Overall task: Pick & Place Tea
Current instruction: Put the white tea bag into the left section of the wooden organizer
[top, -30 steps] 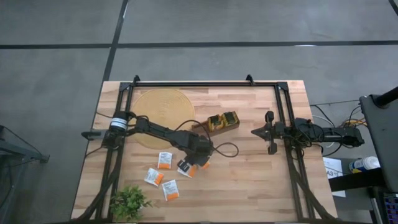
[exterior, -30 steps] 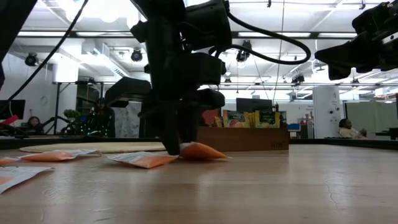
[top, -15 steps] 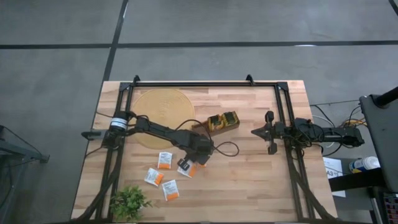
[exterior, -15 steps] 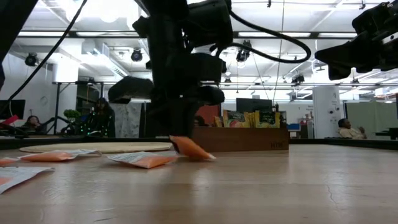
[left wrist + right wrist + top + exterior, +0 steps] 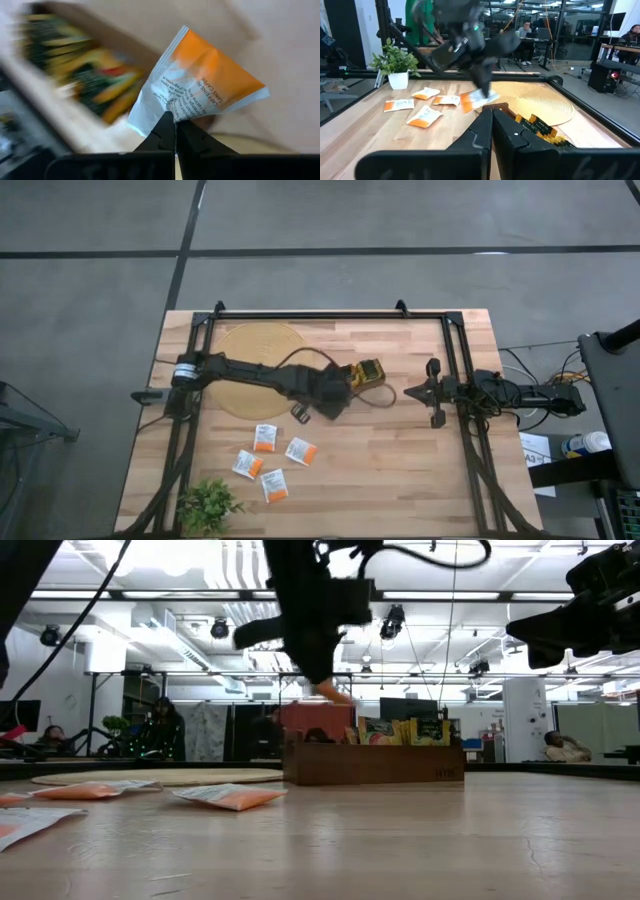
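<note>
the left arm stretches low across the table from its base, its wrist lifted, and the left gripper hangs in the air with its fingers pinched together on a sachet. the right arm waits drawn back at its own side, the right gripper closed tight.

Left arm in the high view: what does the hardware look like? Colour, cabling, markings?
The left arm is dark, built of slim jointed links, with a pale band near its base. A loose black cable loops beside its wrist. Its end effector has two dark, tapering fingers. No readable markings show.
</note>
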Available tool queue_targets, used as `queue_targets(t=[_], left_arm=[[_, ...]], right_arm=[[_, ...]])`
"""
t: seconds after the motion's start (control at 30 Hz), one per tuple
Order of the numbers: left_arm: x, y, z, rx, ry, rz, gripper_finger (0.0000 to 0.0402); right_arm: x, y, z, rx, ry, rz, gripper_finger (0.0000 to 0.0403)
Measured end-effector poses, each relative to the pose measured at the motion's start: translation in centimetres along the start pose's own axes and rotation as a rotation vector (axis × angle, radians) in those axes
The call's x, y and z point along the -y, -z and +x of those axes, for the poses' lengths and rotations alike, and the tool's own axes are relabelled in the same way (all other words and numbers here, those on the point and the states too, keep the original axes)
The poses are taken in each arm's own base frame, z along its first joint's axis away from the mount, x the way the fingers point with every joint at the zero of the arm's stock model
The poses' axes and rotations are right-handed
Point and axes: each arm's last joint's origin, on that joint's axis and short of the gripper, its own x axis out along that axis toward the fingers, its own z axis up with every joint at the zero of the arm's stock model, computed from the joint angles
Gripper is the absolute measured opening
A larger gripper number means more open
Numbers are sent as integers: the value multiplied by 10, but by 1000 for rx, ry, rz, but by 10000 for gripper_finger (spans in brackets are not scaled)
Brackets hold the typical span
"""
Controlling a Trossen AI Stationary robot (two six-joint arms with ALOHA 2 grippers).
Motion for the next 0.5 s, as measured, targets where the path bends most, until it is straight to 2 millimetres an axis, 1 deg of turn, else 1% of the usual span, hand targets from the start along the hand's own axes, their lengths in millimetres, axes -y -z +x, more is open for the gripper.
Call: queue_targets(t=[0.13, 0.23, 0.37, 0.5], left_arm=[[-21, 7, -10, -13, -75, 30, 1], [-28, 14, -5, -57, -111, 55, 0], [-28, 23, 7, -146, -149, 41, 0], [-21, 24, 22, -151, -168, 16, 0]], right_arm=[[0, 0, 0, 0, 0, 0, 9], [0, 0, 0, 0, 0, 0, 9], [0, 0, 0, 0, 0, 0, 9], [0, 0, 0, 1, 0, 0, 9]])
